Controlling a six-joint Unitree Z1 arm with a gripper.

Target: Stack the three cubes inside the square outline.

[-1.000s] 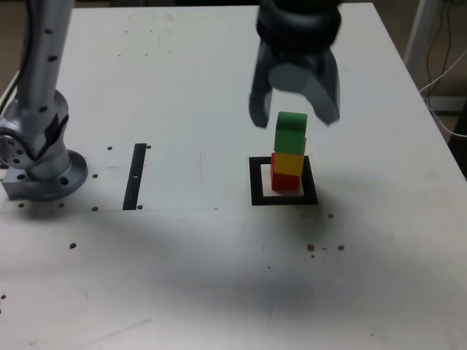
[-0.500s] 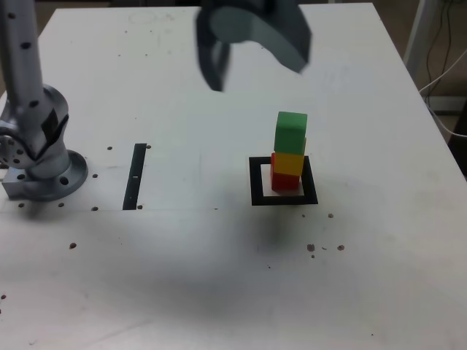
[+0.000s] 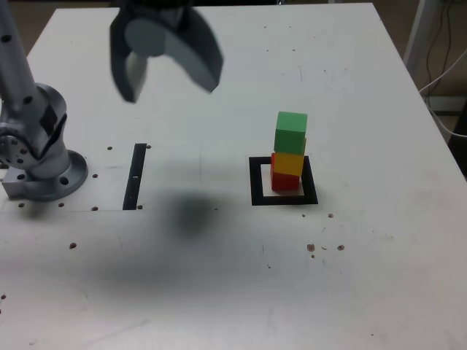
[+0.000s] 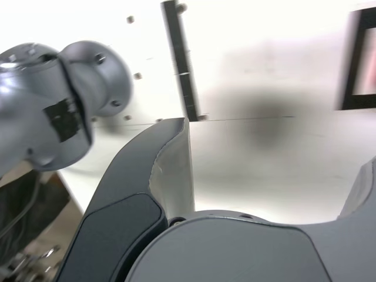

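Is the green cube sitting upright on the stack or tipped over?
Upright: the green cube sits level atop the yellow cube, overhanging slightly, with the gripper well away from it.

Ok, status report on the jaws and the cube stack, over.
Jaws open and empty, off to the exterior view's left of the stack. Green cube on yellow on red, inside the square outline. Nothing in the way.

no readable text, no legible labels or brands, no numbers or signs, in exterior and wrist views
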